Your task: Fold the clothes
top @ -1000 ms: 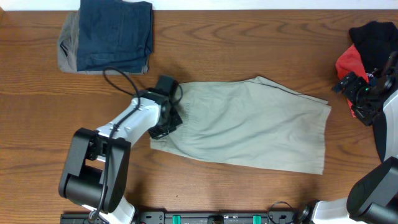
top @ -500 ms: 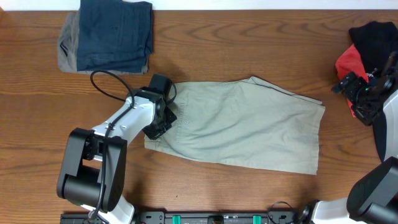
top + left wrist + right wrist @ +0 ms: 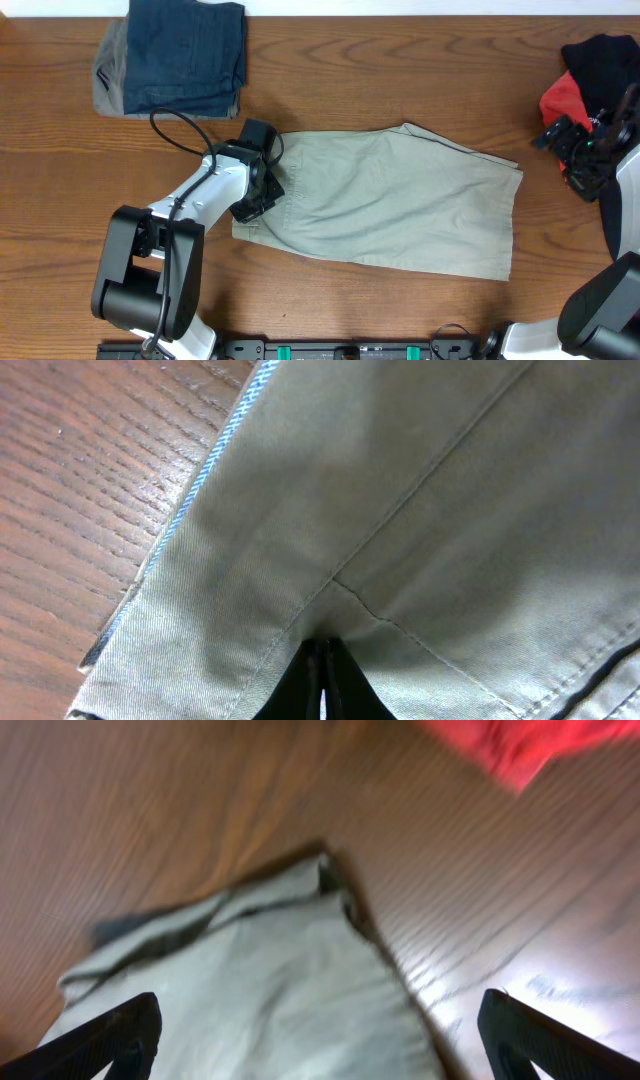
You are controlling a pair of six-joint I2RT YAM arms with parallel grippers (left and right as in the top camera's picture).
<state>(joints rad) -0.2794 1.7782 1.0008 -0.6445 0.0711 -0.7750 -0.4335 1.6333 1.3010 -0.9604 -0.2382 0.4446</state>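
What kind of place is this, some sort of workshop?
Probably a robotics lab bench set up for laundry practice: two robot arms at a wooden table, khaki trousers spread flat, and folded jeans stacked at the far corner.

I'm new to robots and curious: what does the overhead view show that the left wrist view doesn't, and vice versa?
Only overhead: the folded dark blue denim jeans, the black and red garment heap, and the open right claw. Only left wrist: a stitched seam and blue-striped edge trim, up close. Both: the light khaki cotton trousers, pinched by the shut left claw, on the brown wooden table.
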